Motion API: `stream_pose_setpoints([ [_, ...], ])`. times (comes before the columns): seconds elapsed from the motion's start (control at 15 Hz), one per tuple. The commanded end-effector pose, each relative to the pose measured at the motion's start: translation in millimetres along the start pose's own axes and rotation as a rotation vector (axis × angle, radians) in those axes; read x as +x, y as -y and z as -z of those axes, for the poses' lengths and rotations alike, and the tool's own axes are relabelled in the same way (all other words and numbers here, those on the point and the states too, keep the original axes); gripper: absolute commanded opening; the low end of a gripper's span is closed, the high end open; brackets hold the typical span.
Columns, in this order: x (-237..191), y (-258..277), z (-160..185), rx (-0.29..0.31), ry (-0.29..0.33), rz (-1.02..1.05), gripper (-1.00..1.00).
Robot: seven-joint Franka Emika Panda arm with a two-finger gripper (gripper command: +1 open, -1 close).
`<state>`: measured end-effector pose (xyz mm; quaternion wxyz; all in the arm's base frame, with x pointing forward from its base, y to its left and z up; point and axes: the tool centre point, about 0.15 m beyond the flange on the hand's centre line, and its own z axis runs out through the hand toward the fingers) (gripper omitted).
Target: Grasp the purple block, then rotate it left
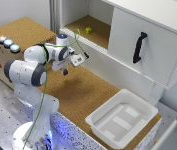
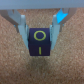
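In the wrist view the purple block [image 2: 40, 42], dark with a yellow ring and bar on its face, sits between my two fingers [image 2: 23, 33]. Both fingers press against its sides, so the gripper [image 2: 40, 37] is shut on it over the cork surface. In the exterior view the gripper [image 1: 64, 70] points down above the cork table, towards that view's left. Only a small dark bit of the purple block [image 1: 65, 72] shows at its tips there. The block hangs well above the cork.
A white tray [image 1: 138, 102] stands at the front right of the cork table [image 1: 83, 92]. Behind is a white cabinet with a black handle [image 1: 139, 47] and an open shelf holding a small yellow object [image 1: 88, 30]. A wooden box with several buttons [image 1: 8, 42] stands at the left.
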<state>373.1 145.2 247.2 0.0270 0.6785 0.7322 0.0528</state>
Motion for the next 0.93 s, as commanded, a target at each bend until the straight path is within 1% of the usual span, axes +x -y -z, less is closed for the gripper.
stream_pose_setpoints([
  [0.0, -3.6, -25.4, -36.9, 0.096, -0.008, -0.004, -1.0],
  [0.13, -5.4, -26.4, -35.1, 0.109, -0.015, -0.03, -1.0],
  [0.2, -6.5, -24.8, -31.6, 0.101, -0.018, -0.033, 1.0],
  [0.27, -7.7, -23.4, -25.7, 0.098, -0.023, -0.032, 1.0],
  [0.4, -13.3, -20.6, -1.9, 0.074, -0.058, -0.034, 1.0],
  [0.47, -15.8, -19.0, 11.1, 0.081, -0.076, -0.036, 1.0],
  [0.67, -25.5, -3.4, 48.9, 0.073, -0.138, -0.047, 1.0],
  [0.73, -34.2, 4.8, 62.7, 0.061, -0.169, -0.081, 1.0],
  [0.8, -47.0, 17.6, 77.2, 0.03, -0.197, -0.116, 1.0],
  [0.87, -59.6, 28.0, 87.7, 0.017, -0.213, -0.151, 1.0],
])
